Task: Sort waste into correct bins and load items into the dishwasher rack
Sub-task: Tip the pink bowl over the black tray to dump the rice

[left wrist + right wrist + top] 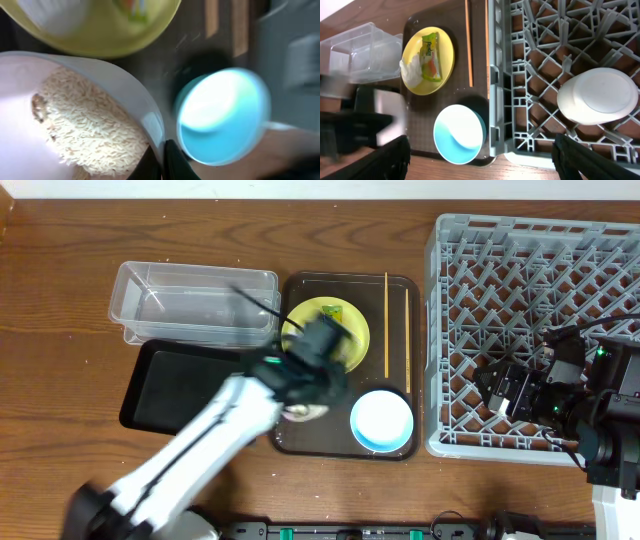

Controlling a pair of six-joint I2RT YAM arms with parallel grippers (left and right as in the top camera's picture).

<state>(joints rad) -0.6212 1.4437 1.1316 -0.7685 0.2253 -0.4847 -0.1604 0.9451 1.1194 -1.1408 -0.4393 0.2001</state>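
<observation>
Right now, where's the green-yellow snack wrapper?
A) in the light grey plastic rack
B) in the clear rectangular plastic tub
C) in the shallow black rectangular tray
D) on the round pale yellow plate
D: the right wrist view shows the green-yellow snack wrapper lying on the round pale yellow plate, next to the crumpled white tissue.

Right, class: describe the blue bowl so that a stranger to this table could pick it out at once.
Find the big grey rack; the brown tray lies beside it. The blue bowl sits in the tray's rack-side corner, past one end of the chopsticks. It is the only blue dish, and empty, unlike the yellow plate.
</observation>
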